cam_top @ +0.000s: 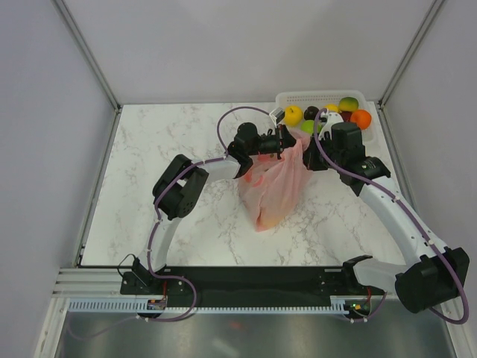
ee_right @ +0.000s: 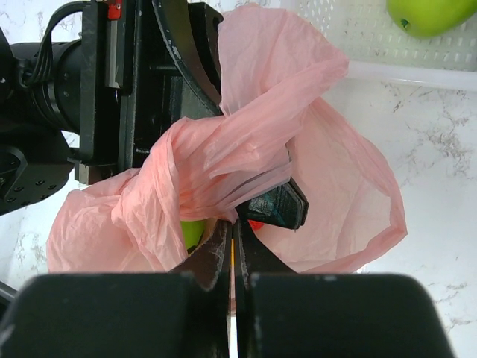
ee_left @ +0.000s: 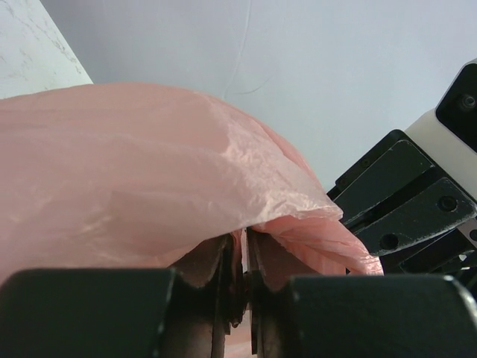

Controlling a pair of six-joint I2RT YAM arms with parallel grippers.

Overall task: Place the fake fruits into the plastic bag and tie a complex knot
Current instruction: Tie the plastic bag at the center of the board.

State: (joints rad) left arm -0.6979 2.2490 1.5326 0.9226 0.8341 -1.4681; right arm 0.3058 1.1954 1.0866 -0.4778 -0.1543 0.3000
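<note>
The pink plastic bag [cam_top: 272, 186] stands mid-table, its top lifted and bunched. My left gripper [cam_top: 282, 142] is shut on the bag's upper plastic [ee_left: 149, 171]. My right gripper [cam_top: 308, 147] is shut on the bunched pink plastic [ee_right: 223, 149] right beside the left fingertip [ee_right: 282, 206]. A handle loop [ee_right: 276, 60] sticks up loose. Inside the bag a green fruit [ee_right: 192, 231] and a bit of red fruit [ee_right: 255, 224] show. Yellow [cam_top: 293, 115], dark purple [cam_top: 311, 112], green [cam_top: 308, 127], orange [cam_top: 361, 118] and yellow-green [cam_top: 348, 104] fruits lie in the basket. No tied knot shows.
The white lattice basket [cam_top: 320, 97] stands at the back right corner, just behind both grippers; its wall and a green fruit [ee_right: 428, 15] show in the right wrist view. White walls close the marble table at the back and sides.
</note>
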